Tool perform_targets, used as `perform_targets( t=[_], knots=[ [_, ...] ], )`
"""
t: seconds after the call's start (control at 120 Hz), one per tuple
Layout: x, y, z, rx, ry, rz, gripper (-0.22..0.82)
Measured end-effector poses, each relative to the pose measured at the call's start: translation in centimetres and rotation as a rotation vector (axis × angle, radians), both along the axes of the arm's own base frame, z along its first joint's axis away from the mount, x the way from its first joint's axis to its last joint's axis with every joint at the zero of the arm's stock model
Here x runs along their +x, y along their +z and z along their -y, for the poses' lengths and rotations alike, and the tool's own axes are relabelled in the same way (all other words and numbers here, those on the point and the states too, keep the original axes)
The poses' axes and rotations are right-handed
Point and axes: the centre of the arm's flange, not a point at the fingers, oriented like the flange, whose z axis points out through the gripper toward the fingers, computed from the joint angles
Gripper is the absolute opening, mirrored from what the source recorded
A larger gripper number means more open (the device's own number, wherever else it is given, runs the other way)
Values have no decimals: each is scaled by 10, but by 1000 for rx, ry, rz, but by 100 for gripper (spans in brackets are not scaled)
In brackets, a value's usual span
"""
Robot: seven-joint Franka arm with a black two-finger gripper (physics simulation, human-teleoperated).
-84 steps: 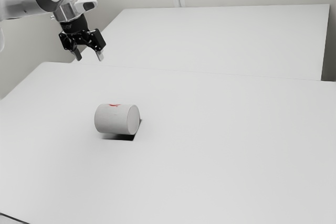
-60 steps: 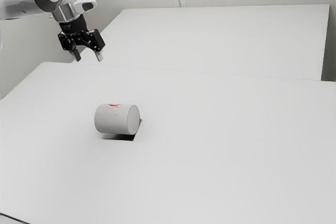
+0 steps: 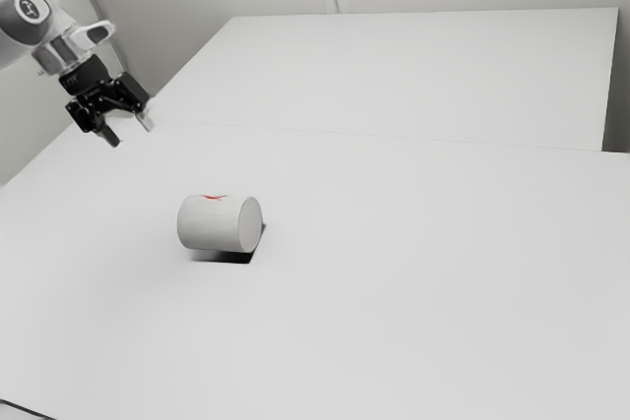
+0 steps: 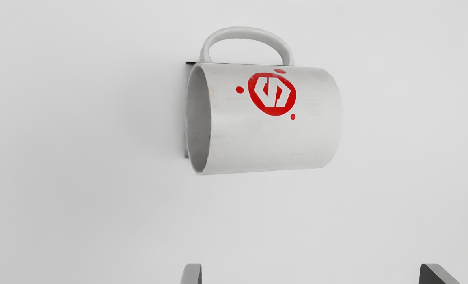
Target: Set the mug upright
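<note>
In the exterior view my gripper (image 3: 129, 134) hangs in the air above the table's far left part, up and to the exterior view's left of the mug (image 3: 219, 223). The white mug lies on its side, one round end facing the exterior view's right. From the wrist camera the mug (image 4: 273, 130) shows its hollow mouth at one end, a loop handle at its side and a red round logo on its wall. My gripper (image 4: 310, 274) is open, its fingertips wide apart, with nothing between them and the mug some distance beyond.
The mug lies on a large white table (image 3: 413, 292). Behind it stands another white surface (image 3: 413, 76), with pale walls around. A thin dark line (image 3: 28, 409) crosses the exterior view's lower left corner.
My arm and gripper have swung toward the exterior view's left and slightly lower, farther from the mug. The mug lies as before.
</note>
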Motion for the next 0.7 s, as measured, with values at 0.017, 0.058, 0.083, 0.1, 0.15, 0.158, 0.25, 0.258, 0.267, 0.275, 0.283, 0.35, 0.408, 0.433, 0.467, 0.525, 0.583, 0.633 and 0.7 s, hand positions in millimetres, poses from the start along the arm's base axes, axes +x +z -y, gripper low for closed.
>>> perform_targets(
  t=[0.017, 0.058, 0.083, 0.1, 0.15, 0.158, 0.25, 0.258, 0.267, 0.275, 0.283, 0.35, 0.408, 0.433, 0.467, 0.525, 0.583, 0.633, 0.7],
  knots=[
    [-2, -1, -7, -16, 9, 5, 60],
    [-7, -4, -21, -53, 25, 19, 60],
    [-8, -8, -28, -78, 32, 25, 60],
    [-9, -11, -32, -95, 35, 28, 60],
    [-8, -24, -45, -151, 47, 36, 60],
    [-8, -26, -47, -159, 48, 38, 60],
    [4, -67, -56, -268, 51, 39, 60],
    [5, -71, -57, -277, 51, 40, 60],
    [6, -74, -58, -286, 51, 41, 60],
    [7, -78, -59, -295, 52, 41, 60],
    [7, -81, -60, -304, 53, 42, 60],
    [10, -113, -74, -373, 71, 46, 60],
    [12, -142, -85, -435, 87, 51, 60],
    [13, -152, -87, -459, 89, 56, 60],
    [14, -162, -88, -490, 88, 64, 60],
    [10, -180, -87, -551, 90, 75, 60],
    [0, -202, -85, -622, 110, 76, 60],
    [-3, -218, -83, -671, 117, 81, 60],
    [-4, -229, -78, -721, 113, 99, 60]
  ],
)
